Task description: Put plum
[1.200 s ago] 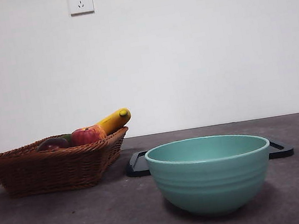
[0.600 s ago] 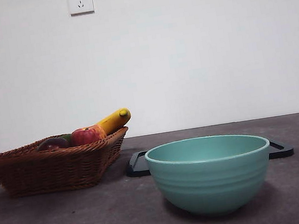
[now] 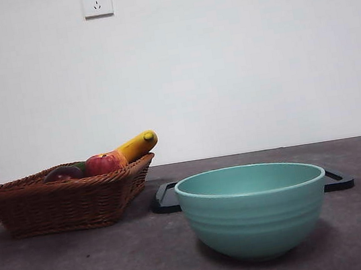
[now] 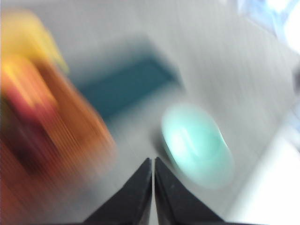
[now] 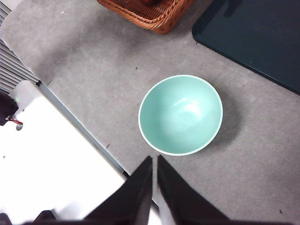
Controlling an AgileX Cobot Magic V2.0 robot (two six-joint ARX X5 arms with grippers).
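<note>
The plum, dark maroon and glossy, lies in the wicker basket at the left of the table, only its top showing over the rim. Neither gripper appears in the front view. My left gripper is shut and holds nothing. It is in the air with the blurred basket to one side and the teal bowl to the other. My right gripper is also shut and empty, high above the table edge near the bowl.
A red apple and a banana share the basket with the plum. The teal bowl stands front centre. A dark tray lies flat behind it. The table's edge runs close to the bowl.
The black arm tip at the top left corner of the front view has gone out of the picture. The left wrist view is smeared by motion. Basket, fruit and bowl have not moved.
</note>
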